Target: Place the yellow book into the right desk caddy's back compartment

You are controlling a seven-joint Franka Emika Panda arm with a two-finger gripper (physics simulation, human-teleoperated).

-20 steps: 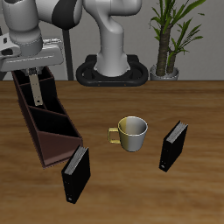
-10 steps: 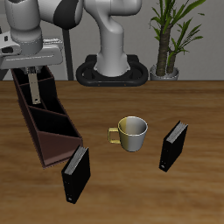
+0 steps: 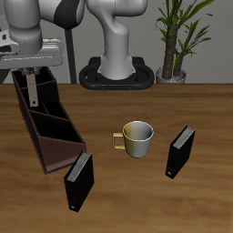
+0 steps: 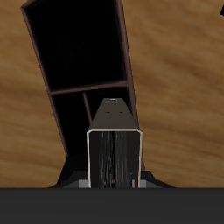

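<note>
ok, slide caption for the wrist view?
Gripper holds the yellow book over the caddy's dark open compartments.

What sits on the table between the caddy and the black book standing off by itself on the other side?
In the exterior view, a mug stands between the right desk caddy and that black book.

white rounded arm (image 3: 114, 41), black joints, grey claw (image 3: 32, 68)

**Colours on the tabletop**

The tabletop (image 3: 209, 196) is warm brown with wood grain. The right desk caddy (image 3: 60, 146) is dark maroon-brown, near-black inside. The yellow book (image 3: 32, 89) shows dull grey-tan. Two books (image 3: 79, 181) (image 3: 179, 151) are black. The mug (image 3: 137, 137) is pale cream with a golden-yellow handle. The plant (image 3: 177, 32) is green.
</note>
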